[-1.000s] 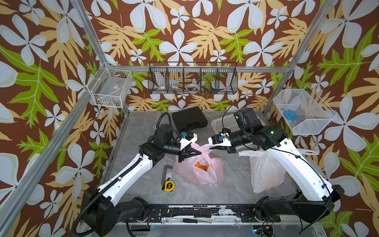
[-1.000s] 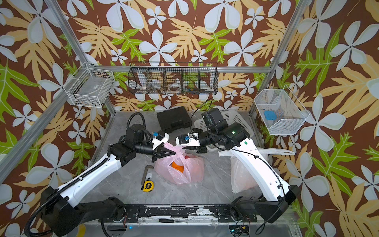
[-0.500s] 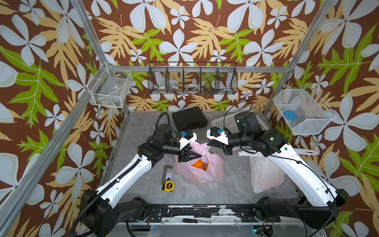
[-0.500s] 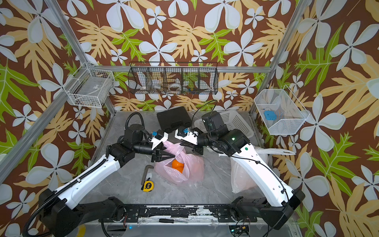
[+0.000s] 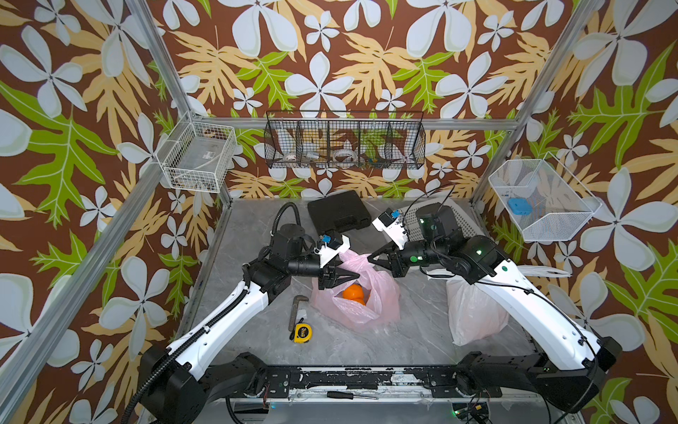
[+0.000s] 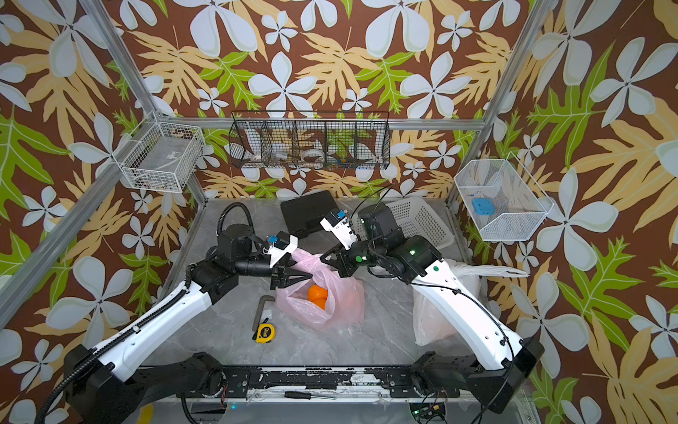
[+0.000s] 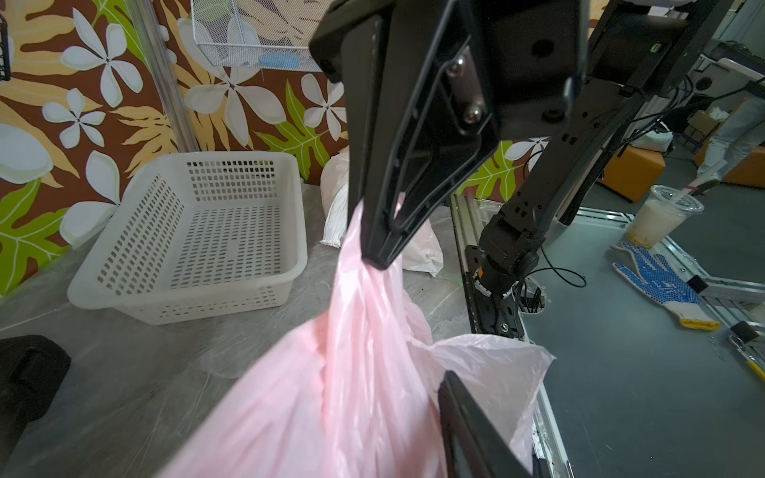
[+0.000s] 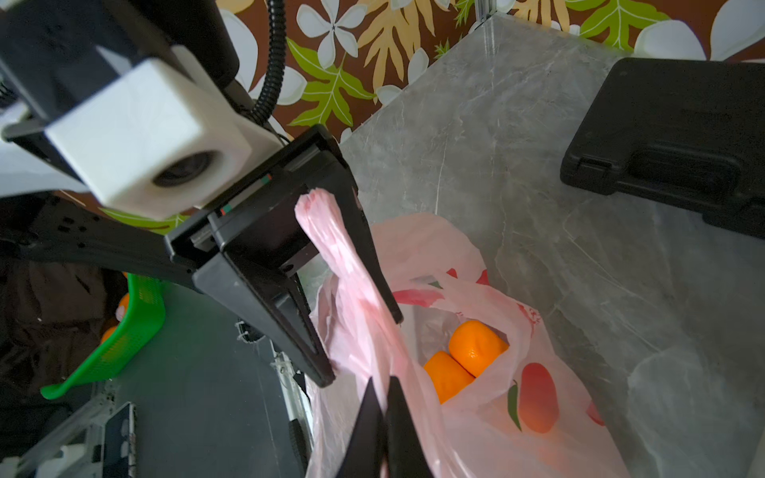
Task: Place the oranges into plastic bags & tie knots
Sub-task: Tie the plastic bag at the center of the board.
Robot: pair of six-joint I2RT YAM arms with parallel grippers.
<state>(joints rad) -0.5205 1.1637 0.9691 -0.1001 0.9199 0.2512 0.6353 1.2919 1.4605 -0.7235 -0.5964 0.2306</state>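
Both top views: pink bag [image 5: 370, 312] mid-frame, oranges [image 5: 353, 293] inside.
R gripper [image 5: 371, 257] pinched shut on bag's twisted handle [image 8: 327, 240]; L gripper [image 5: 352, 276] jaws apart, astride it; white bag [image 5: 473, 312] lower right.

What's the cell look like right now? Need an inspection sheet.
Surface: grey marble table.
Job's things: pink bag open, untied, at least two oranges inside; white bag partly hidden by right arm, tie not visible.
Clutter: black case, empty white basket, hex key, tape measure, screwdriver on front rail.
Grippers: left gripper open, handle strip between its jaws; right gripper shut on pink bag.
Cables: black conduit looping over left arm; thin cables on right arm.
Surroundings: three wire wall baskets, floral walls.
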